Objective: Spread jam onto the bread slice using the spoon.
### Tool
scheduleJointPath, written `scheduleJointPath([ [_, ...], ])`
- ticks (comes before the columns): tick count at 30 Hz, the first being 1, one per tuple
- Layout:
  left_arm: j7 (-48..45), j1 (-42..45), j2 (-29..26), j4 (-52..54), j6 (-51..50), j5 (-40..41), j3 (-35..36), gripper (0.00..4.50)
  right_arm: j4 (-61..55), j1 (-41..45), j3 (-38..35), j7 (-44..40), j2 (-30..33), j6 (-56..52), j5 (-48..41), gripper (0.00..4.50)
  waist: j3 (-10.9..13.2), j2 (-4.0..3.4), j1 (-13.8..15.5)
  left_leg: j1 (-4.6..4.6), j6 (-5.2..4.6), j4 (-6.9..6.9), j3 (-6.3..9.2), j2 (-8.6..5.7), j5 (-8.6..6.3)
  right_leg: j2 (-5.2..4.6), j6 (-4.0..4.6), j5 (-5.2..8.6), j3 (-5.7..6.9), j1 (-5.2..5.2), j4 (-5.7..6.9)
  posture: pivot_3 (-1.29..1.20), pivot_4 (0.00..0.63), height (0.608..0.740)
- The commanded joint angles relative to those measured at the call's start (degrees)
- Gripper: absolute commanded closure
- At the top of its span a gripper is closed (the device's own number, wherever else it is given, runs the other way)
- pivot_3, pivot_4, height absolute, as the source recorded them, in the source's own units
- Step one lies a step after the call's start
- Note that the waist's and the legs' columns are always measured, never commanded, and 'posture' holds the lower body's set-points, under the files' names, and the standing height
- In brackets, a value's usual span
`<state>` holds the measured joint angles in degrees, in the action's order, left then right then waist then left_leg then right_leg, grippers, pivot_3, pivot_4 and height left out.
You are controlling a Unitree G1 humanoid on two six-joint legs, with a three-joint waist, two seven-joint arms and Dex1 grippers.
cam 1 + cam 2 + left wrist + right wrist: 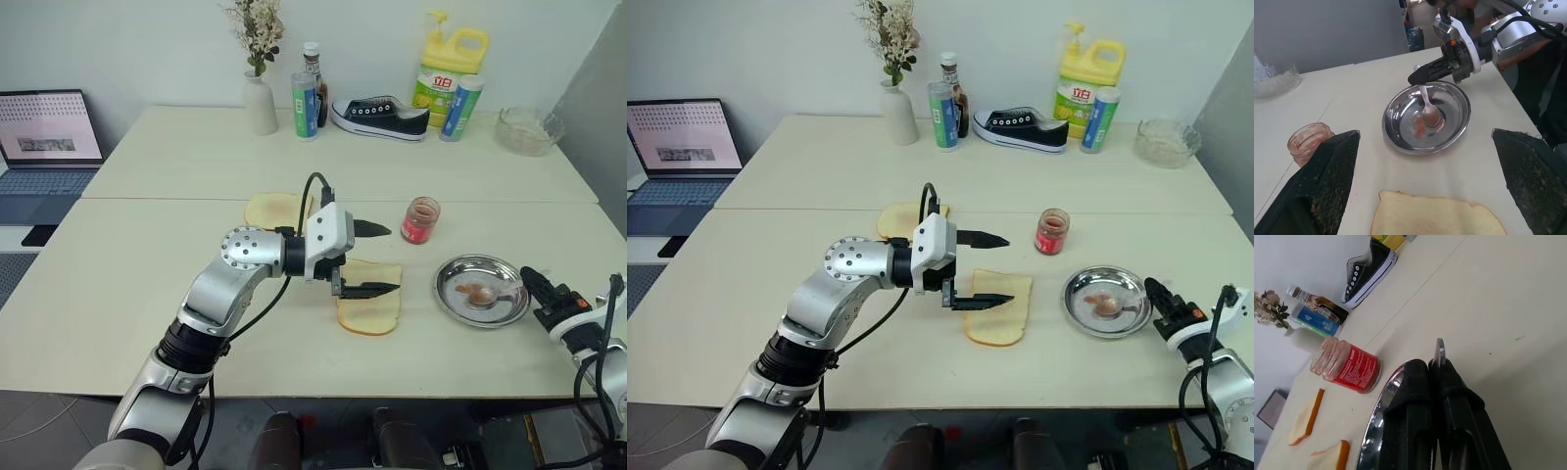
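Spoon (1427, 108) rests bowl-down in the steel dish (453, 294), pinched by the right gripper (1418, 77). Left gripper (375, 259) gapes wide over the bread slice (374, 316), left of the dish; jam (419, 221) stands behind.

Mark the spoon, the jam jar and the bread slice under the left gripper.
spoon (1430, 115), left wrist view, on its bowl in the dish.
jam jar (420, 220), left eye view, on its glass side.
bread slice (370, 311), left eye view, on its pale face.
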<state>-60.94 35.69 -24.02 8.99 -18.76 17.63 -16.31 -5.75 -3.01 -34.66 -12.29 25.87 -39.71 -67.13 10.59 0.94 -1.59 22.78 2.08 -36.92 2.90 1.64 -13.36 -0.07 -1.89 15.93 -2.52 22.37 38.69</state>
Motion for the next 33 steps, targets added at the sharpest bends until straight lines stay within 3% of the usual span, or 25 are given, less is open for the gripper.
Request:
scheduleJointPath([
  [1, -0.4, 1.2, 0.1, -0.2, 1.4, 0.5, 1.2, 0.00, -0.1, -2.2, 1.4, 1.2, 1.1, 3.4, 9.1, 4.49, 0.0, 0.00, 0.0, 0.00, 0.00, 0.00, 0.00, -0.01, 0.00, 0.00, 0.00, 0.00, -0.01, -0.01, -0.02, 0.00, 0.150, 0.740],
  [13, 0.2, 0.5, 0.1, 0.5, 1.7, 0.6, 1.3, 0.00, -0.3, -3.7, 7.3, -1.8, 1.7, 9.2, 19.4, 4.49, -0.1, 0.18, 0.0, -0.03, 0.00, -0.02, 0.03, -0.05, 0.00, -0.01, -0.01, -0.01, -0.06, -0.13, -0.12, 0.00, 0.150, 0.740],
  [20, 1.0, 0.0, -0.3, 2.3, 0.4, 1.0, 1.5, 0.00, 2.0, -5.9, 10.3, -3.1, 1.8, 13.0, 25.5, 4.49, -0.9, 0.96, 0.1, -0.12, 0.01, -0.01, 0.08, -0.03, 0.00, -0.01, 0.05, 0.03, -0.02, -0.22, -0.16, 0.00, 0.150, 0.740],
  [25, 1.3, 0.1, -0.3, 2.7, -0.2, 1.1, 1.6, 0.00, 4.2, -6.4, 11.3, -2.7, 1.6, 14.8, 27.4, 4.49, -1.1, 1.02, 0.2, -0.50, 0.01, 0.04, 0.20, -0.01, -0.01, -0.01, 0.38, 0.22, -0.03, -0.91, -0.73, 0.00, 0.150, 0.740],
  [28, 1.4, 0.2, -0.4, 2.6, -0.3, 1.1, 1.6, 0.00, 4.2, -6.4, 10.9, -2.5, 1.2, 14.7, 26.7, 4.49, -1.2, 1.17, 0.3, -0.55, 0.02, 0.04, 0.23, 0.07, -0.01, -0.21, 0.38, 0.22, -0.16, -1.08, -0.97, 0.00, 0.150, 0.740],
  [33, 1.3, 0.2, -0.6, 2.4, -0.2, 1.2, 1.7, 0.00, 1.5, -4.4, 3.1, 0.7, -2.0, 6.4, 9.6, 4.49, -1.2, 1.15, 0.6, -0.35, 0.02, 0.03, 0.15, 0.00, -0.01, -0.42, 0.32, 0.19, -0.17, -1.15, -1.27, 0.00, 0.150, 0.740],
])
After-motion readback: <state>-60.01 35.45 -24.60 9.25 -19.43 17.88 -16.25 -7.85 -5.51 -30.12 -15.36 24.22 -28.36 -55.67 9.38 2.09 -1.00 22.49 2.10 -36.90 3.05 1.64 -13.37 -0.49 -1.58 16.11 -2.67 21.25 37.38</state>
